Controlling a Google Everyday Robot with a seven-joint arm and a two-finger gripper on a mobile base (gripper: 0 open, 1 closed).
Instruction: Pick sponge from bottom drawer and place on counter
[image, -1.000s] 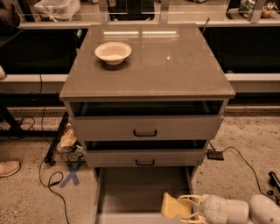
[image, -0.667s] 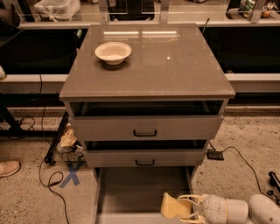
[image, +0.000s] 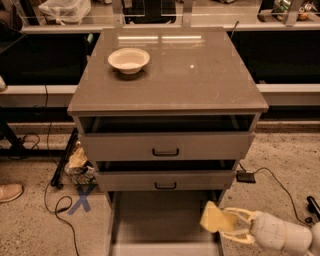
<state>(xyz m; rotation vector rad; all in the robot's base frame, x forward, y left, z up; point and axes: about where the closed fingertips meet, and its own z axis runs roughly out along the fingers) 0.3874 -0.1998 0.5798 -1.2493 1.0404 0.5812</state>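
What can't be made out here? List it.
Camera view:
Grey bottom drawer: front cut off by the lower frame edge.
White claw, low right, holding the pale-yellow soft sponge: its arm runs off the right edge.
Two upper drawers' insides: dark, shadowed by the glossy grey-brown counter.

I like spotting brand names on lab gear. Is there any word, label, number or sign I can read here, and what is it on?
"X": a blue cross marked on the floor, left of the bottom drawer.
No other text shows on the counter, the bowl, or the end effector, which holds the sponge at that drawer's right edge.
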